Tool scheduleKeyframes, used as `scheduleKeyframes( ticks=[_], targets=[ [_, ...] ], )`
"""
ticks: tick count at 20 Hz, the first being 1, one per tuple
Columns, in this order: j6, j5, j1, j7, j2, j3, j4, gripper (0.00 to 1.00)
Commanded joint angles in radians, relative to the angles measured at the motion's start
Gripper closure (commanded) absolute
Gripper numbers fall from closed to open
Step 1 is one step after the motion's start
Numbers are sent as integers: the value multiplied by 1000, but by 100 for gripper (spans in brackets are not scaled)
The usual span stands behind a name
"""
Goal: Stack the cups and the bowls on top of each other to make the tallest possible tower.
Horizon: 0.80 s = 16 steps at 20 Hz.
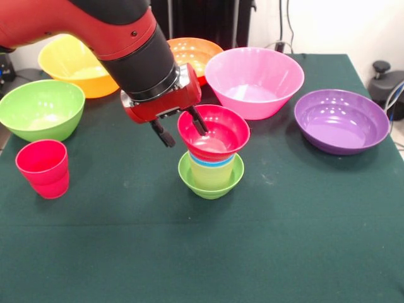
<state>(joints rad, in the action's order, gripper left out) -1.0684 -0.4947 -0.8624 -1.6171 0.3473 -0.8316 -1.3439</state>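
Front view: pincer (182, 126) is open around the rim of the small red bowl (213, 131), one finger inside, one outside, atop the tower (211, 165) mid-tabletop (202, 252). Risk: a sideways nudge tips the red bowl or topples the stack in the lime-green bowl (211, 183).

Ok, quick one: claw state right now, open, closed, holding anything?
Claw: open around the rim of the small red bowl, one finger inside and one outside, with the bowl sitting atop the tower.
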Motion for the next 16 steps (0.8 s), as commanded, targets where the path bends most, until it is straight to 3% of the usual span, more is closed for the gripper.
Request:
scheduleKeyframes(
  ticks=[1,16],
  targets=[
    [52,-73,16,289,-54,-7,-15,0],
    [49,-57,12,280,-58,-30,-8,0]
  ],
)
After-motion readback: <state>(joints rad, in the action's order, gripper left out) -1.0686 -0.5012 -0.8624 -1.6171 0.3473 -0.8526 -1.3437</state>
